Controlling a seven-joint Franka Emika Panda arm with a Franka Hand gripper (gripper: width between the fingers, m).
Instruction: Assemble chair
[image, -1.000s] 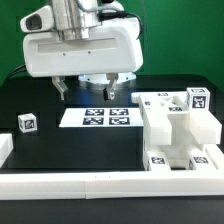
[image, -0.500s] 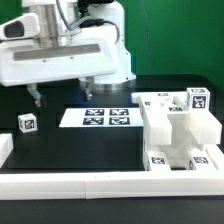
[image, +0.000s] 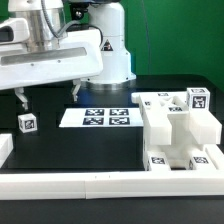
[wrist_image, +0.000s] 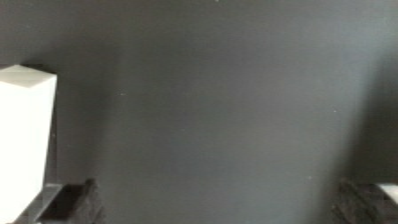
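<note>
Chair (image: 178, 130) sits part-built at the exterior view's right, against the rail (image: 100, 186). A loose block (image: 27, 122) stands apart at that view's left. Gripper (image: 47, 96) hangs spread wide w/ nothing held, above and just right of the block. Next, prob.: center jaws over block, drop straight, squeeze square. Black table (image: 70, 150), marker board (image: 99, 118) mid; green backdrop.

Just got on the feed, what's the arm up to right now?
The arm is holding nothing: its pincer hangs open above the black table, close to a small loose tagged block at the exterior view's left. The partly built white chair sits at that view's right, untouched. The marker board lies between them.
</note>
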